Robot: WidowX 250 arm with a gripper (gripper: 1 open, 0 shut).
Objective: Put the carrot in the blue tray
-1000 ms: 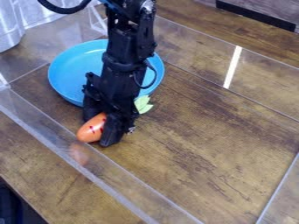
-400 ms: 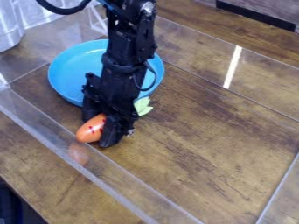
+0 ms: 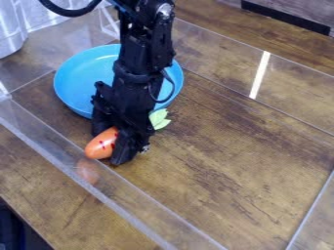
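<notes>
A: Where's the carrot?

B: On the wooden table, just left of centre in the frame, right below the blue tray. Its green top pokes out to the right of the arm. The gripper is pinched onto it, pointing steeply down.

A: How should it handle the lift?

B: I'd raise it straight up enough to clear the tray's low rim, then carry it toward the upper left and let go over the middle.
</notes>
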